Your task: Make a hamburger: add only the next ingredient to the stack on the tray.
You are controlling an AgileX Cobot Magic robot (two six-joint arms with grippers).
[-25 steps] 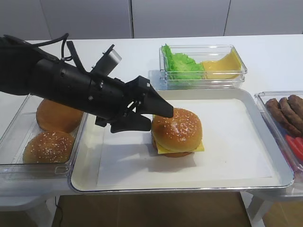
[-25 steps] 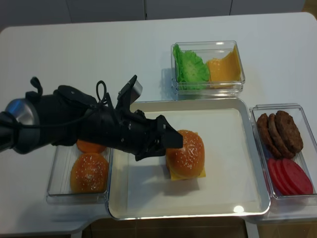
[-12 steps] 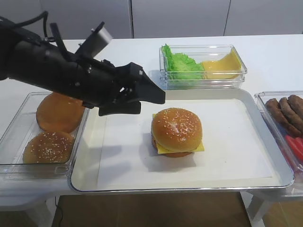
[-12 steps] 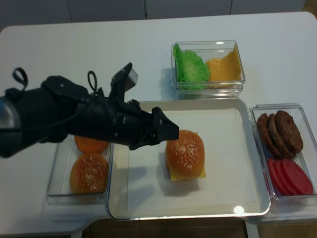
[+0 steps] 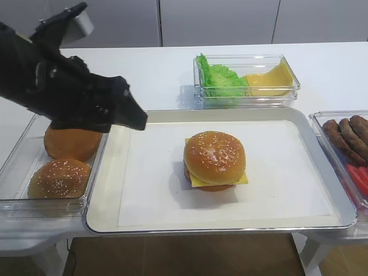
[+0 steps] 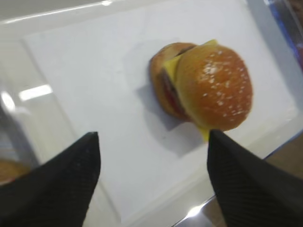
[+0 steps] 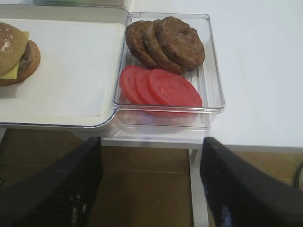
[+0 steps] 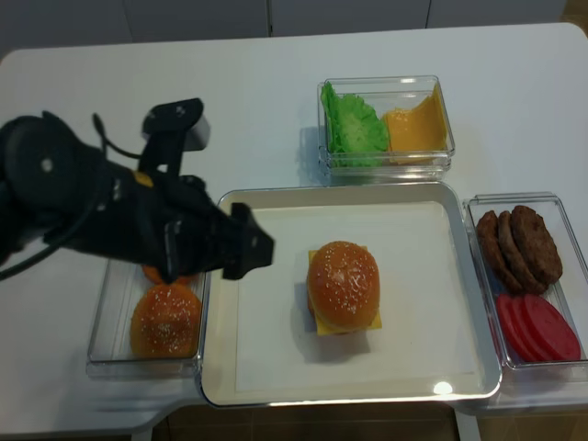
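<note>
At tray (image 5: 322, 215) centre, sesame bun top (image 5: 214, 157) sits on stack (image 5: 217, 179) — placing step looks done. Left gripper (image 6: 152, 182) jaws released, empty, up over tray's left edge. Right gripper (image 7: 150, 182) spread wide, idle — next: clear away.

sesame bun top (image 5: 214, 156) | capping stack (image 5: 215, 179) | mid tray (image 5: 299, 123)
</note>
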